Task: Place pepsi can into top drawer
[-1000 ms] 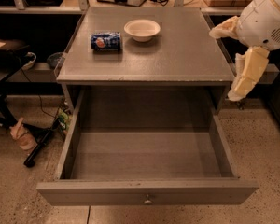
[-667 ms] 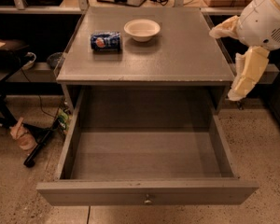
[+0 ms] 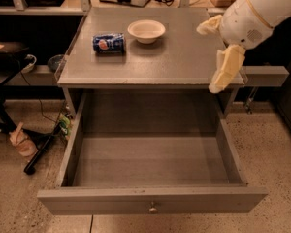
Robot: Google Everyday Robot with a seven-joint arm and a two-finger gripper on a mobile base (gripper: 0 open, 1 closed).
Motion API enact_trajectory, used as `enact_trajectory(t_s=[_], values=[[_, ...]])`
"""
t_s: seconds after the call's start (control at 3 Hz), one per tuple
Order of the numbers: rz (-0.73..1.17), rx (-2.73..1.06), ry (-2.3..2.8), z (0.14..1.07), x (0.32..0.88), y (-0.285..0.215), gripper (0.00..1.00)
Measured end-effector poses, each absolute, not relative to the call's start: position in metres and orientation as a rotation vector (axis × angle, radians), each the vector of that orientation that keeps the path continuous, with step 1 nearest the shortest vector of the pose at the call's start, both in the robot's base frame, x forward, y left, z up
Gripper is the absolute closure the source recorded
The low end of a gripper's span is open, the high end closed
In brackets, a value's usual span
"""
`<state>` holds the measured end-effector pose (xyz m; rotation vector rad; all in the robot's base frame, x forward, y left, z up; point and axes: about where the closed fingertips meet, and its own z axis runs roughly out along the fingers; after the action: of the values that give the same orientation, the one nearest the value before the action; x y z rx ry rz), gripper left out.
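The pepsi can (image 3: pixel 108 42) lies on its side on the grey cabinet top (image 3: pixel 174 57), at the back left, just left of a white bowl. The top drawer (image 3: pixel 153 200) is pulled fully out below the top; its inside is bare and a small brass knob (image 3: pixel 153 208) sits at the centre of its front panel. My gripper (image 3: pixel 207 58) hangs on the white arm over the right edge of the cabinet top, well right of the can. Its cream fingers (image 3: pixel 225 69) are spread apart and hold nothing.
A white bowl (image 3: pixel 146 30) stands at the back middle of the cabinet top. A shelf (image 3: pixel 264 74) juts out right of the cabinet. Cables, a black pole and a crumpled bag (image 3: pixel 20 142) lie on the floor at the left. Desks with cables stand behind.
My gripper has moved a little left, from beside the cabinet's right edge to over it. The can, bowl and drawer have not moved.
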<state>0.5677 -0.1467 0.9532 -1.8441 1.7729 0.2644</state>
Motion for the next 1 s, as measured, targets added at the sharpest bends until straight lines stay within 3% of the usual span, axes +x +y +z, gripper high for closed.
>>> enact_trajectory(t_s=[1.0], values=[[0.355,-1.94,1.702,0.953,0.65,-0.088,0.0]])
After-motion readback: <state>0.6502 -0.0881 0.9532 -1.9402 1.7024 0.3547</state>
